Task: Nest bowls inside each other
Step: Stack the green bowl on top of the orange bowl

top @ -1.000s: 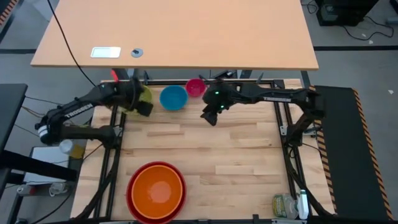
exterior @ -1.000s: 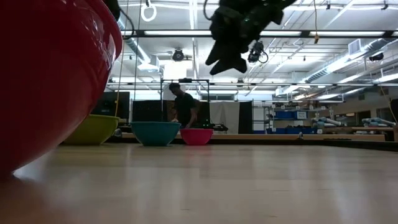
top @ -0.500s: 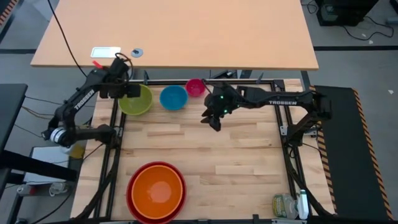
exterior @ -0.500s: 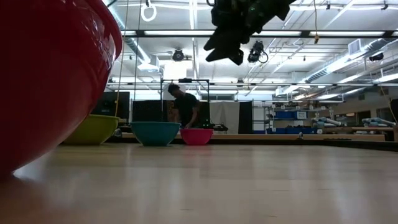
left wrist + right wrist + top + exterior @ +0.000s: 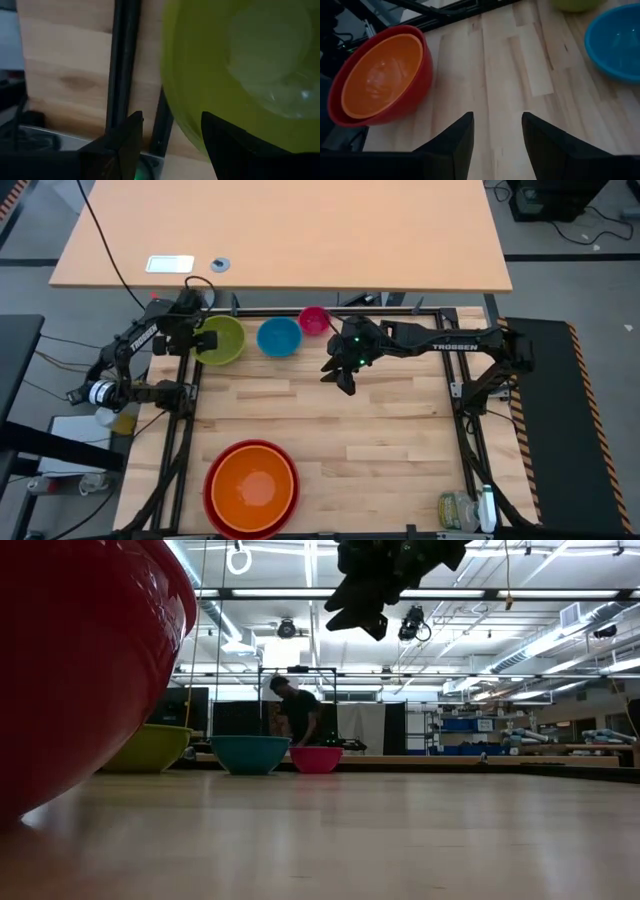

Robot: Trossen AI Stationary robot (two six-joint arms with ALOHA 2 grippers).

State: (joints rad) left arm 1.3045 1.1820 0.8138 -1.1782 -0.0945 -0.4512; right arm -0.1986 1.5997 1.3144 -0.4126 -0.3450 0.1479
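The lime green bowl (image 5: pixel 224 342) stands on its base at the table's far left, with the blue bowl (image 5: pixel 279 336) and the pink bowl (image 5: pixel 314 320) in a row to its right. The orange bowl (image 5: pixel 251 485) sits inside the red bowl (image 5: pixel 213 502) at the near edge. My left gripper (image 5: pixel 197 335) points down over the green bowl's left rim (image 5: pixel 172 112), open, one finger outside the rim and one over the inside. My right gripper (image 5: pixel 340 372) hangs open above the table, right of the blue bowl, with nothing between its fingers (image 5: pixel 497 135).
Black frame rails (image 5: pixel 185 410) run along the table's left, right and far edges. A bottle (image 5: pixel 458 510) lies at the near right corner. Bare wood (image 5: pixel 380 440) spreads over the middle and right. A person (image 5: pixel 295 712) stands in the room behind.
My left gripper has swung from over the green bowl's right side toward the table's left edge, rolled, and come down over the bowl's left rim. The bowls have stayed where they were.
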